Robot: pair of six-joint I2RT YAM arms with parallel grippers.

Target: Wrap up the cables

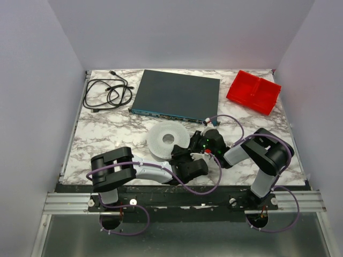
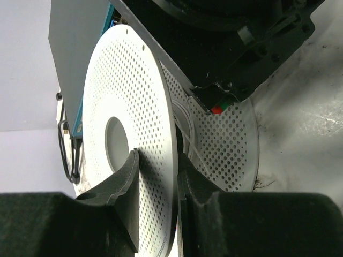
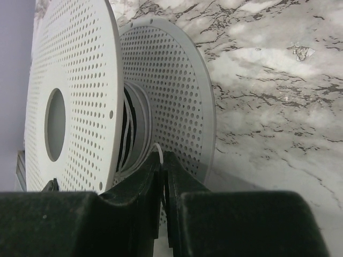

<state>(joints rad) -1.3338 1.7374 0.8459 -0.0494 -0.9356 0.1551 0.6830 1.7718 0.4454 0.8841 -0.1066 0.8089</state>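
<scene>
— Where was the cable (image 3: 159,152) relative to the right gripper (image 3: 163,167)?

— Right at its tips. The jaws were pressed almost together and pinched the thin white strand. From the tips it ran straight ahead into the slot between the two perforated flanges of the spool (image 3: 80,64). More turns lay around the hub there.

— And the left gripper (image 2: 159,184)?

— It was closed on the spool, not on the cable. One finger lay on the outer face of the upper flange and the other under its rim, so the flange stood between them. The cable sat just past the inner finger, inside the slot, with thin loops against the lower flange.

— How did the two grippers stand to each other?

— They were close together at the same edge of the spool, with the right one's body just ahead of the left one's fingers.
</scene>
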